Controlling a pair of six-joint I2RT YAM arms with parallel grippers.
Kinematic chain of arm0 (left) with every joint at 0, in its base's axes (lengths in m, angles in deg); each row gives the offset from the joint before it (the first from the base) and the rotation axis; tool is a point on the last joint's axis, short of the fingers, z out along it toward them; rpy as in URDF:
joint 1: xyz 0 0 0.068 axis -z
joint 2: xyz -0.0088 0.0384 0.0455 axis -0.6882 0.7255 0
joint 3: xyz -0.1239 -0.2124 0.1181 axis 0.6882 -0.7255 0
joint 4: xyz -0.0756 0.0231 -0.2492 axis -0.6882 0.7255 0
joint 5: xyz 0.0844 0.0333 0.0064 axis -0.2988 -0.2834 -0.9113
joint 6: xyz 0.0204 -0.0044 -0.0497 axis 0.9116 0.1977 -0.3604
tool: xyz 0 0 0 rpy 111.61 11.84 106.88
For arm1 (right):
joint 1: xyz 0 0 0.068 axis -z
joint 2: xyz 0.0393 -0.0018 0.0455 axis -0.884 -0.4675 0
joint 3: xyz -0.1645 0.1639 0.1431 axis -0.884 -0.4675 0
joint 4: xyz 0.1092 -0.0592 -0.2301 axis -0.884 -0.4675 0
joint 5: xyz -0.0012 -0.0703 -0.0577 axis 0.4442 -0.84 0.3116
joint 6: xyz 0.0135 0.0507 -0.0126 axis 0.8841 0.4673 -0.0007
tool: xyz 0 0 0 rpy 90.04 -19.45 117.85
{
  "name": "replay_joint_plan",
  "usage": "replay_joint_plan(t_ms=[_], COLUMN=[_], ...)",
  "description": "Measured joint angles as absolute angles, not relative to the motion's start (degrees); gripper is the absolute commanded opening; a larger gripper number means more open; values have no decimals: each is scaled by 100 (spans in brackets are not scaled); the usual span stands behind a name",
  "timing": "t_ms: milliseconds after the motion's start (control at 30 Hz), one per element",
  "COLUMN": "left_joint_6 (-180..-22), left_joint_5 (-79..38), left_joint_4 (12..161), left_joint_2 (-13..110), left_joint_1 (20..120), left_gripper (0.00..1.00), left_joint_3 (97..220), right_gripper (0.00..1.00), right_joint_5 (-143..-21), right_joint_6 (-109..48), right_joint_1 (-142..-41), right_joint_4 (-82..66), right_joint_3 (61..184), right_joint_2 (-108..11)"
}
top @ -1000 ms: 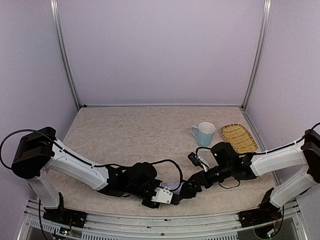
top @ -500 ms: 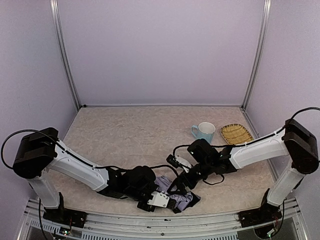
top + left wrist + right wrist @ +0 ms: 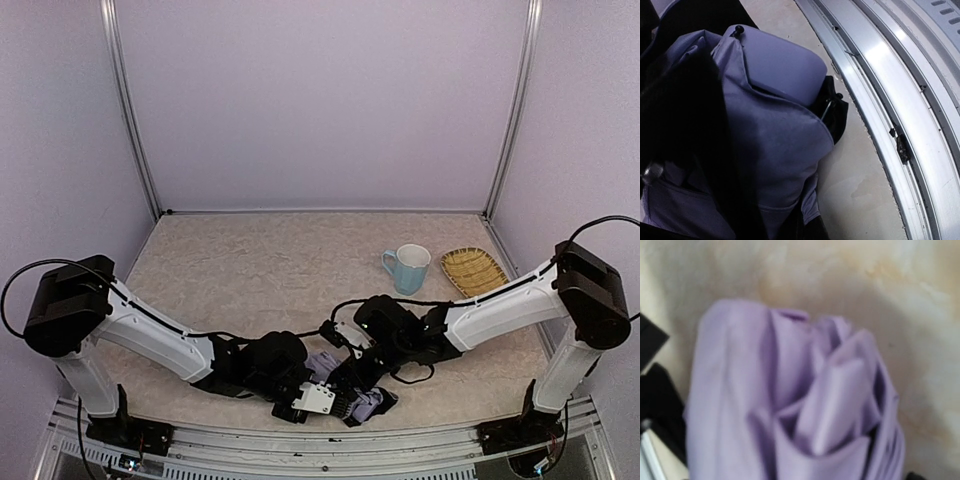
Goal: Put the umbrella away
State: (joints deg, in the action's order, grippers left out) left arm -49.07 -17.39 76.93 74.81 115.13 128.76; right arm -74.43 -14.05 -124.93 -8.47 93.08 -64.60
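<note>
While the umbrella [image 3: 366, 404] lies bunched at the table's [image 3: 250, 270] near edge, its lavender folds heaped beside the metal rail [image 3: 890, 85], my left gripper [image 3: 338, 404] sits fully closed against the cloth. Whether it pinches any, I cannot tell. My right gripper [image 3: 352, 384] hovers right over the folds, and its jaws are spread wide. Well behind: blue mug [image 3: 409, 268], woven tray [image 3: 477, 272].
</note>
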Motion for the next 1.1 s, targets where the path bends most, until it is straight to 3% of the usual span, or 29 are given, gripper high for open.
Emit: replay_joint_plan(t_ms=[133,200,367,500,733,867,1100], left_joint_6=[-4960,-4992,-5108,-5287,-5556,-5526,-5064], left_joint_5=[-1781,-1831,-2120,-2351,-1971,-1379,-1433], left_joint_4=[7614,7566,7321,7234,7728,7238,6974], left_joint_2=[7347,7269,7037,6639,4904,3892,4711], left_joint_1=[11451,11425,11416,11416,11368,11025,10726], left_gripper=[1,7,43,59,71,73,76], left_joint_3=[12693,12588,12284,11961,11792,11427,11287], right_gripper=[60,53,53,54,53,52,50], right_joint_5=[-7819,-7994,-8145,-8142,-7714,-7292,-6177], right_joint_6=[-1200,-1082,-918,-966,-1698,-2216,-2867], right_joint_1=[-12624,-12679,-12727,-12727,-12697,-12635,-12238], right_joint_4=[-851,-836,-812,-768,-296,-117,132], right_joint_3=[9415,9485,9512,9492,9278,9280,9280], right_joint_2=[-6600,-6696,-6753,-6744,-6736,-6827,-7013])
